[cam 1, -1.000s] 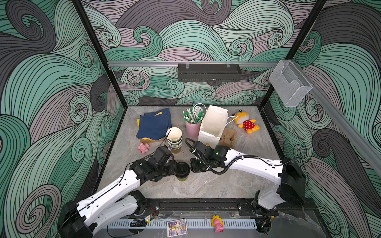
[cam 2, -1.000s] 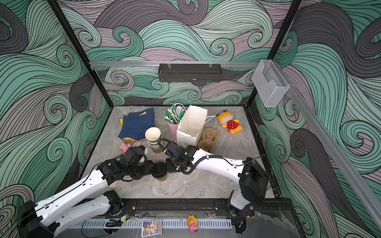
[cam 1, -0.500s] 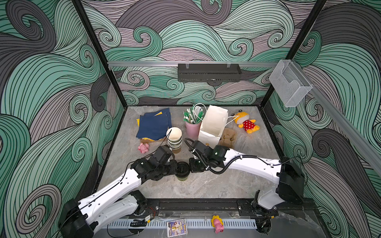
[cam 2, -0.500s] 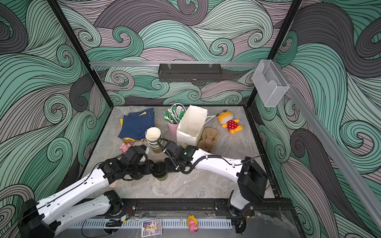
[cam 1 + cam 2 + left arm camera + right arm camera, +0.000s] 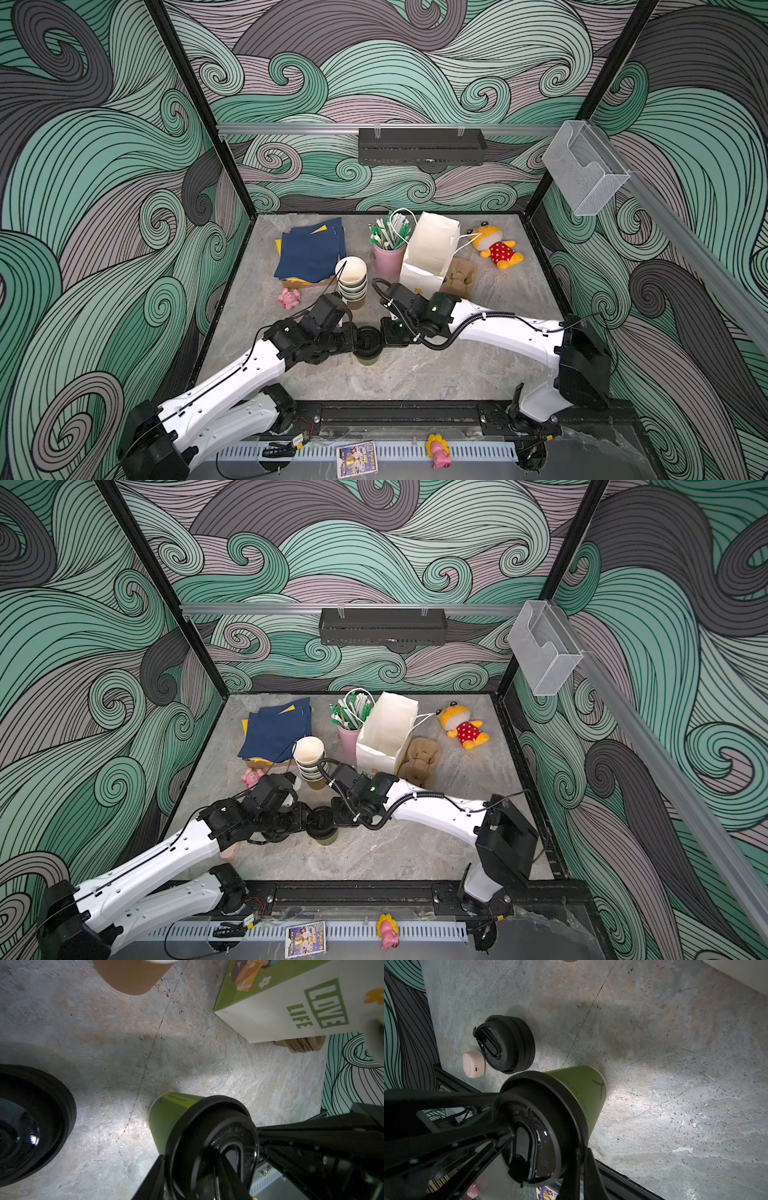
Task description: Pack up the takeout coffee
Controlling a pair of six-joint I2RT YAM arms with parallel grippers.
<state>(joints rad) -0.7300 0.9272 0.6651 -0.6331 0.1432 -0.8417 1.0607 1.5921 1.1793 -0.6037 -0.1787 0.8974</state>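
The left claw [image 5: 354,340] presses on the lid of the green cup [image 5: 368,358]. The right claw [image 5: 384,336], pinched together, rests on its black lid [image 5: 367,338]. A crooked push could tip it.

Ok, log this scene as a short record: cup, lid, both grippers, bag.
cup: green paper cup, upright, front centre
lid: black sip lid, on the cup
left gripper: jaws partly open, tips on the lid and at its edge
right gripper: jaws shut, tip against the lid's rim
bag: white paper bag, open, standing behind the arms
spares: stack of spare lids beside the cup; stack of paper cups behind it
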